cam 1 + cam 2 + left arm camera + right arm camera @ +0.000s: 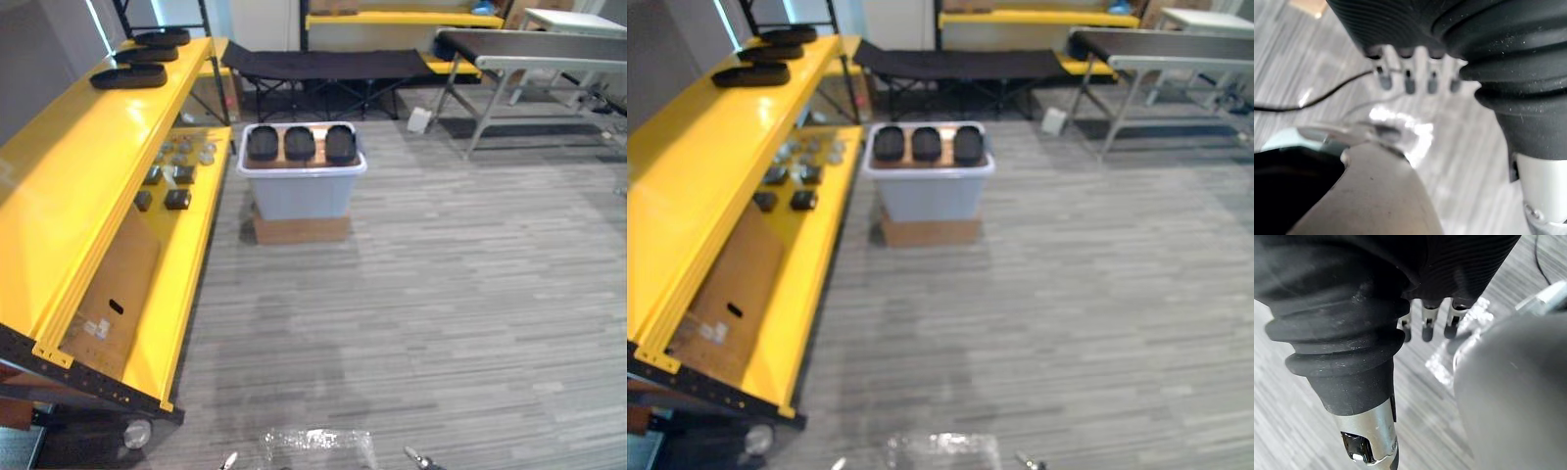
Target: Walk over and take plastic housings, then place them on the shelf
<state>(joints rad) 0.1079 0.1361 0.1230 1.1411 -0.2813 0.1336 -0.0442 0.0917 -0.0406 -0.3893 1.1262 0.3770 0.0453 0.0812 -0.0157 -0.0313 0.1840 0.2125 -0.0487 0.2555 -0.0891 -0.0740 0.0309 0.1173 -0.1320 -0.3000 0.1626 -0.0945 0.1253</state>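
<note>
Three black housings (300,144) lie in a row atop the white tub (302,196) ahead, near the yellow shelf (88,186). Three other housings (147,54) rest on its top board. The left hand (1408,81) and right hand (1427,328) hang with loose, empty fingers.

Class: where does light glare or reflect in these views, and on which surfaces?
Left eye view: pale glare streaks on top of the yellow shelf. Left wrist view: a bright glint off the clear plastic sheet on the floor. Right wrist view: the same sheet sparkles.
</note>
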